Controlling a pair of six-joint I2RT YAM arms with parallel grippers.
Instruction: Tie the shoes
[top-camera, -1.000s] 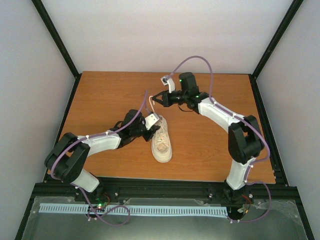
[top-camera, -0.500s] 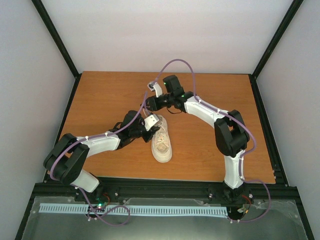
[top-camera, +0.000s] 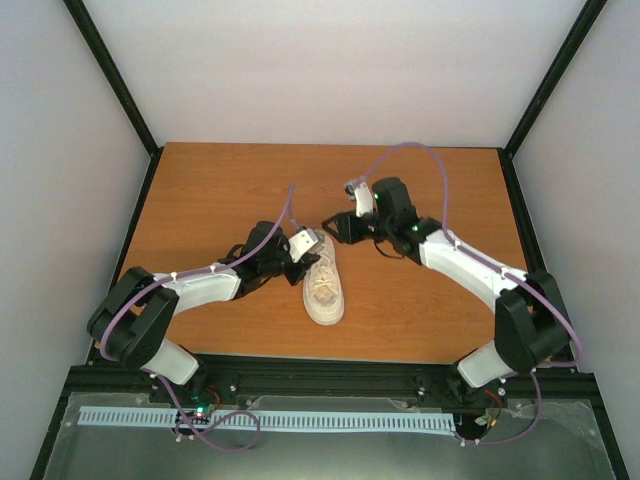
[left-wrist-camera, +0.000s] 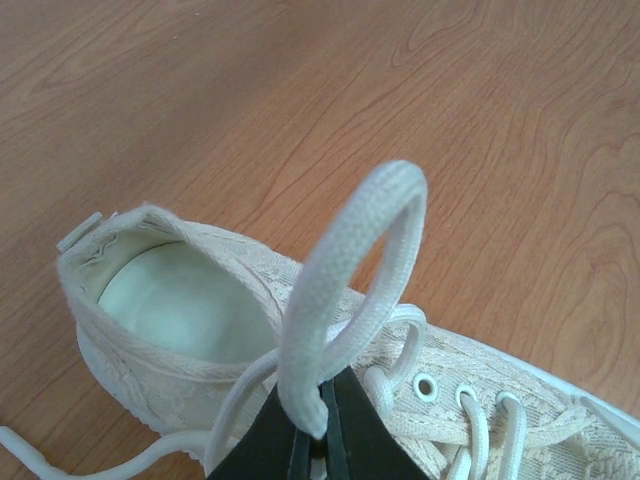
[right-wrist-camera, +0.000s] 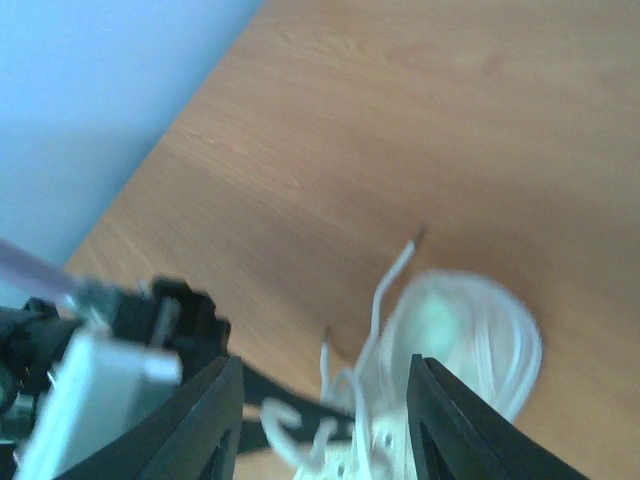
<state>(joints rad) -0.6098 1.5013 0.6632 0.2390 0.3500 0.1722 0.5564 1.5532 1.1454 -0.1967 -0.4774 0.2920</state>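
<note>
Tabletop of orange-brown wood grain (top-camera: 220, 190) fills the floor of a white-walled enclosure (top-camera: 300, 70) framed in black bars. Two white-and-black jointed arms reach in from the near edge, each trailing a thin purple cable (top-camera: 285, 205). The left arm (top-camera: 200, 285) stretches low across the wood toward the centre. The right arm (top-camera: 470, 265) bends in from the other side, so that the two wrists come near each other over the middle of the table.

Between them lies the cream low-top canvas sneaker with a pale sole (top-camera: 324, 285). It rests flat on its sole, near the middle of the table and a little toward the near edge. Its rounded toe points at the arm bases and its heel opening faces the far wall. In the left wrist view the sneaker (left-wrist-camera: 180, 300) shows a pale green insole inside the heel cup and metal eyelets along the lacing.

A thick white lace loop (left-wrist-camera: 340, 270) stands upright above the tongue. The left gripper (left-wrist-camera: 315, 430) is clenched on the foot of that loop, its black fingers pressed together on the cord. A loose white lace end (left-wrist-camera: 30, 450) lies on the wood beside the heel.

The right gripper (right-wrist-camera: 320, 400) hangs just over the heel end of the blurred sneaker (right-wrist-camera: 470, 330). Its two dark fingers stand apart and released, with slack laces seen in the gap below them.
</note>
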